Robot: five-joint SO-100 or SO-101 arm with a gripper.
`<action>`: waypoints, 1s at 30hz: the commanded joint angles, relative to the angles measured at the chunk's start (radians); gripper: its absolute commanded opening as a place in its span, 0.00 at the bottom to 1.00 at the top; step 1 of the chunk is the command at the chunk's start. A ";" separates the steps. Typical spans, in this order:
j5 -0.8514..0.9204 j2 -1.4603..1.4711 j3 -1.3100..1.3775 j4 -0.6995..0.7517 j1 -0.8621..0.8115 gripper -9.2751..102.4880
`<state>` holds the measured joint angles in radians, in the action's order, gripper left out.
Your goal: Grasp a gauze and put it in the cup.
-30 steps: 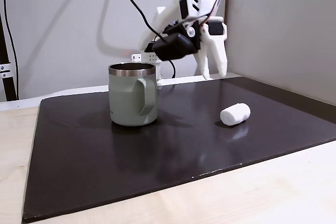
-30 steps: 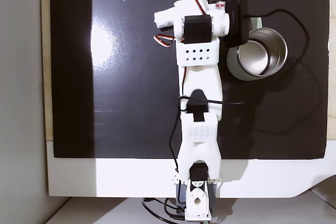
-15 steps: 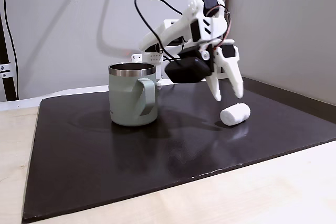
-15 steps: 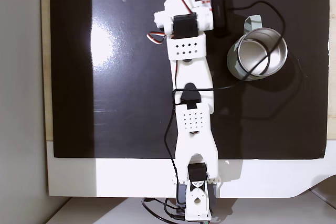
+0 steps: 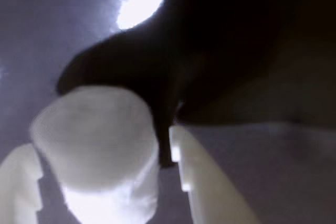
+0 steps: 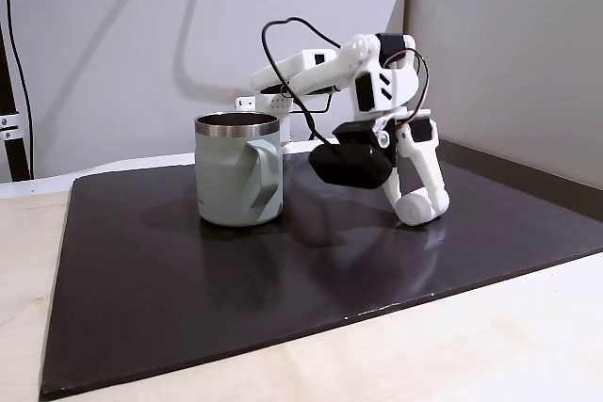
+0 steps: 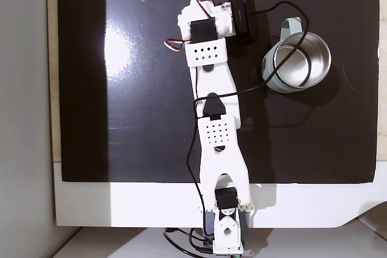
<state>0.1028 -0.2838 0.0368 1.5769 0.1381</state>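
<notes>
Soft white cylindrical gauze [image 5: 100, 150] lies between the spread end effector [image 6: 421, 204] fingers, not yet clamped; arm bent low. Sage-green steel-rimmed cup [image 6: 237, 171] stands apart.

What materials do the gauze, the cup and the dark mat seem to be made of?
The gauze: soft white fibre, matte and fuzzy-edged. The cup: probably coated metal, with a matte sage-green body, a shiny steel rim and a steel inside. The dark mat: smooth and glossy, perhaps plastic or rubber; it mirrors the lamp.

Black mat [image 6: 188, 298]; cup [image 6: 237, 171], gauze [image 6: 417, 206] atop
</notes>
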 commanded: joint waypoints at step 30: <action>-0.052 -0.041 0.127 0.064 0.043 0.13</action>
<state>0.0583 -0.2301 0.1227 1.6091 0.1657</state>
